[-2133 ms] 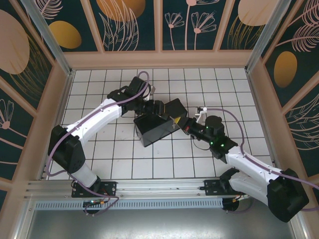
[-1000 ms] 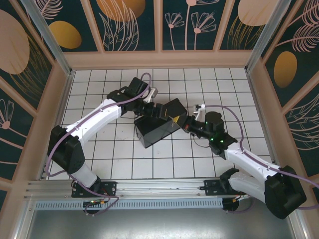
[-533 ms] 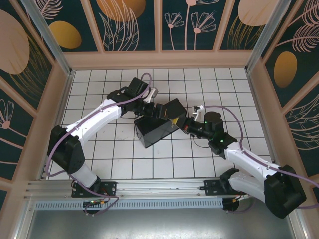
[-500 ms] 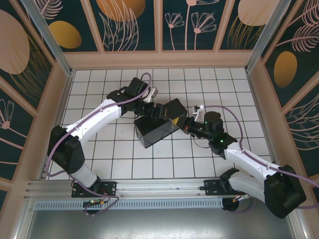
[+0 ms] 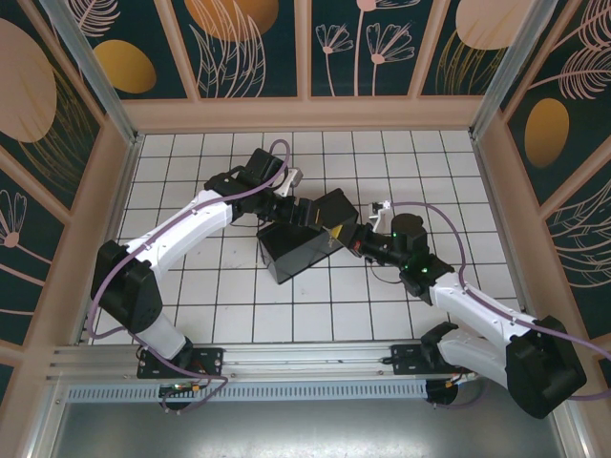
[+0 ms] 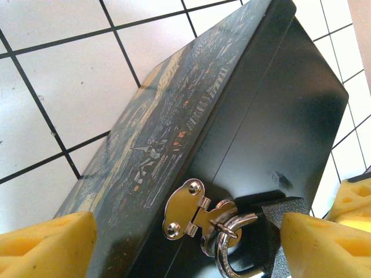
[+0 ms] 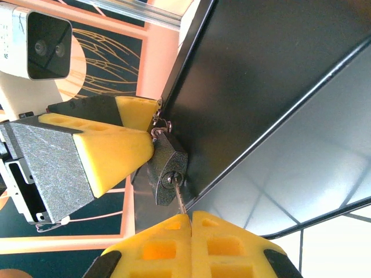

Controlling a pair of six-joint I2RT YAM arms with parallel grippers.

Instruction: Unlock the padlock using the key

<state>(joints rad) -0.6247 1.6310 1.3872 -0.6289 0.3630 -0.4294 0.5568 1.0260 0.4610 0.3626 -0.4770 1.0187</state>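
The black box [image 6: 278, 110] with the painted lid [image 6: 168, 116] lies tilted on the tiles. A silver hasp [image 6: 186, 212] holds the padlock's shackle [image 6: 223, 260]. The dark padlock [image 7: 167, 174] hangs at the box's edge. My left gripper [image 6: 188, 234] is open, straddling the hasp, and one of its yellow pads [image 6: 322, 246] rests against the padlock body [image 6: 277, 231]. My right gripper [image 7: 191, 215] is shut on the key [image 7: 180, 200]. The key's blade runs up into the padlock's keyhole. In the top view both grippers meet at the box [image 5: 296, 250].
White tiled floor [image 5: 239, 305] lies open in front of the box and to both sides. Wooden walls with painted panels [image 5: 305, 110] enclose the area. The left arm [image 5: 191, 224] reaches in from the left and the right arm [image 5: 449, 291] from the right.
Since the earliest frame my right gripper has stayed at the box's padlock side. Over the last second nothing has visibly moved.
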